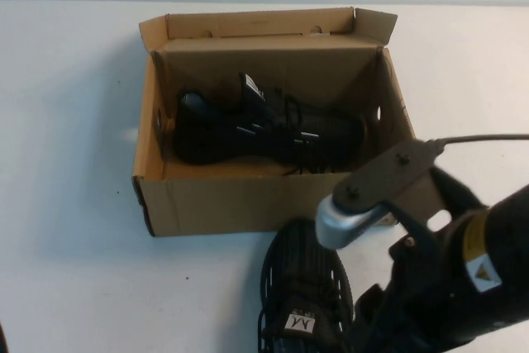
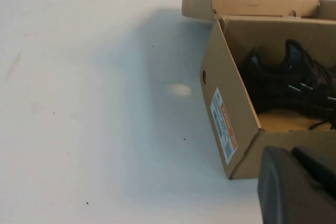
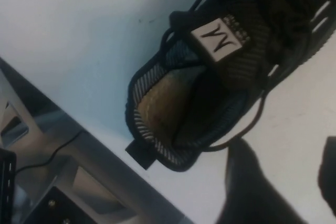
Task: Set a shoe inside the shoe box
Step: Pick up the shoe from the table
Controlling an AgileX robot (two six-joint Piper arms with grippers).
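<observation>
The shoe point(image 1: 304, 295), a black knit sneaker with a white "M" tongue label, lies on the white table just in front of the shoe box point(image 1: 215, 204). The right wrist view shows the shoe point(image 3: 210, 77) from above, its opening facing the camera. My right gripper point(image 3: 286, 182) is open and empty, its fingers over bare table beside the shoe's heel end. The brown cardboard box point(image 2: 231, 108) stands open. My left gripper point(image 2: 296, 187) is shut and empty, held well above the table.
A matching black sneaker point(image 1: 264, 130) with white bars lies inside the box, and also shows in the left wrist view point(image 2: 294, 82). My right arm point(image 1: 463, 279) covers the table's lower right. The table's near edge and a metal frame point(image 3: 63, 182) lie behind the shoe's heel.
</observation>
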